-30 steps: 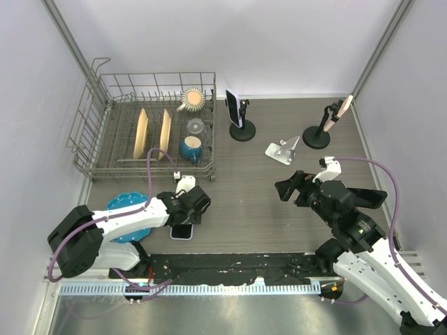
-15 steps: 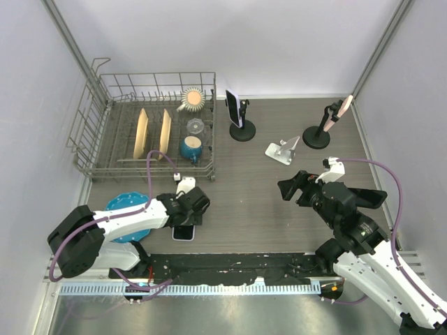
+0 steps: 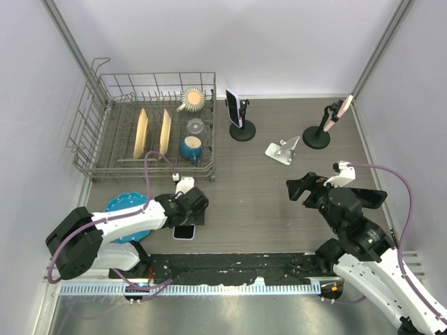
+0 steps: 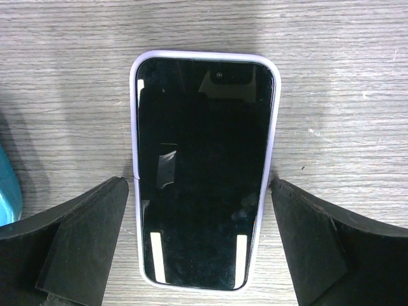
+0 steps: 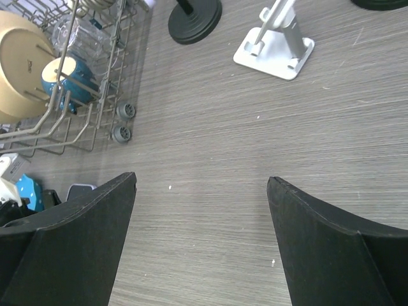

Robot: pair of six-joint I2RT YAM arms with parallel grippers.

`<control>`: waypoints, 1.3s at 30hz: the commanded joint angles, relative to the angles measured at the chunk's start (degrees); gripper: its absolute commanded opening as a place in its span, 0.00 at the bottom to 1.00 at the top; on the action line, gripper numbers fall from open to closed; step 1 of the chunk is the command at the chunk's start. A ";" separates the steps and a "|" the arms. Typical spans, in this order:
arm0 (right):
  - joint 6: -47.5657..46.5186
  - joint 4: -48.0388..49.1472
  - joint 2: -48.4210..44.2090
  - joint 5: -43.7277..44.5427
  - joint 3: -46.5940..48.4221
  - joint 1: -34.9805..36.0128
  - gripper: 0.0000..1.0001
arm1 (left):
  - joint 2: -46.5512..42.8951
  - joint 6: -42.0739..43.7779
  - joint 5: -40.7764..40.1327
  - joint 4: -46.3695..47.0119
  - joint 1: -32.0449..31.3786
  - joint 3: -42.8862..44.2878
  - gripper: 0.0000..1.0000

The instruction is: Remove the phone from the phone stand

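Phone (image 4: 204, 169) in a lavender case, black glass screen facing up, lies flat on the grey wood-grain tabletop (image 4: 64, 64), at the near left and well apart from the white angled metal phone stand (image 3: 283, 151) at the far right. The left hand (image 4: 201, 191) hangs over it with its black fingers (image 4: 76, 242) spread wide, one on each long side of the phone. Both fingertips sit just beside the case edges, and whether they touch cannot be told. In the overhead view the left hand (image 3: 188, 213) covers most of the phone (image 3: 183, 234), leaving only its near end showing.

A round blue plate (image 3: 126, 206) lies beneath that arm. Behind it stands a grey wire dish rack (image 3: 91, 105) holding two tan plates (image 3: 142, 132) on edge and a blue mug (image 3: 191, 148).

The right hand (image 3: 302, 188) is over bare tabletop at the right, its fingers (image 5: 70, 236) far apart and gripping nothing. Its wrist camera looks toward the white angled metal phone stand (image 5: 275, 39).

Farther back, a black round-based stand (image 3: 242, 129) carries a dark handset (image 3: 232, 108), and a second black stand (image 3: 318, 136) carries a pink handset (image 3: 343, 106).
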 commanded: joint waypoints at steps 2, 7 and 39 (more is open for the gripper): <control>-1.36 -1.80 -2.07 6.72 3.94 0.09 0.92 | -2.85 -0.91 0.18 -0.17 0.33 0.54 1.00; -3.47 -9.00 -0.14 12.07 10.88 0.00 0.94 | -12.68 0.05 -0.78 -3.43 0.33 4.05 1.00; -6.46 -25.46 34.05 14.14 32.87 -24.84 1.00 | -51.63 33.28 -7.29 3.16 0.50 6.61 1.00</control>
